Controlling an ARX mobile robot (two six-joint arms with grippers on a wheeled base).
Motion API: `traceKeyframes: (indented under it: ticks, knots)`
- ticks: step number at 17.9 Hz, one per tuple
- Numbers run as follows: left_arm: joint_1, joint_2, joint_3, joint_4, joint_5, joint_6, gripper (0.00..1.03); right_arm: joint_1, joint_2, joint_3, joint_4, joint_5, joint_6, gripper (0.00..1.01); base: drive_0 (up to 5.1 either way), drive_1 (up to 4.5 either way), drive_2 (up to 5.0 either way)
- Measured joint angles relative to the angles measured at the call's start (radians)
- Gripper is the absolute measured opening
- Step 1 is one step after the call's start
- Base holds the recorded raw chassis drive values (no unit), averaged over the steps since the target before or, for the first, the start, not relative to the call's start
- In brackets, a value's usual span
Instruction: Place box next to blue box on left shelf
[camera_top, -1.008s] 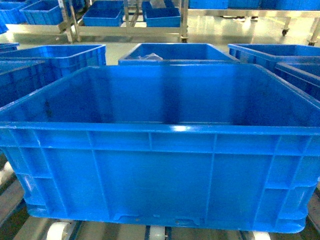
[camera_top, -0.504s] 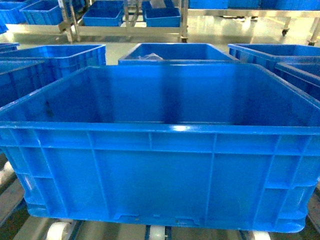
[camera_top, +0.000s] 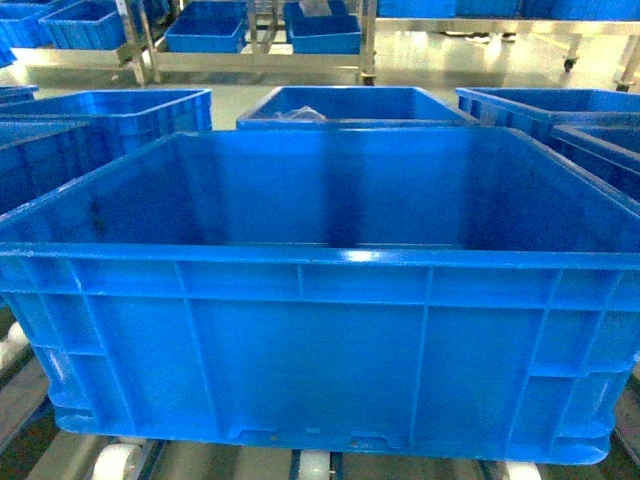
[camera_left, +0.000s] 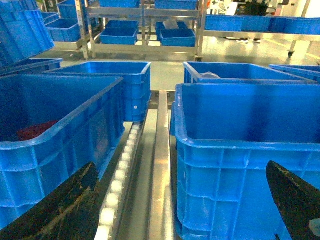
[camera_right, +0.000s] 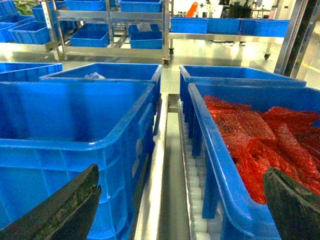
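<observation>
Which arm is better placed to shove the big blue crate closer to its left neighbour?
Probably right: the right gripper, open, faces the gap between the box and the red-filled crate, so it could push leftward.

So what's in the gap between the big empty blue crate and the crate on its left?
In the left wrist view, a grey metal rail and white rollers separate the box from the neighbouring crate.

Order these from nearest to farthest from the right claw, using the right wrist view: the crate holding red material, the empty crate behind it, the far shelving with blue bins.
1. Crate of red material, right of the right claw, closest.
2. Empty crate behind it, further along the roller rail.
3. Far shelving, upper left, across the floor.
</observation>
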Motion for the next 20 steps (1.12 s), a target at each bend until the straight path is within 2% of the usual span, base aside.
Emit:
traceKeyframes:
  ticks: [20]
  knots:
    - [0.000,0.000,0.000,0.000,0.000,0.000,0.98,0.000,0.000,0.000,0.000,0.000,0.000,0.98,0.0,0.00,0.0]
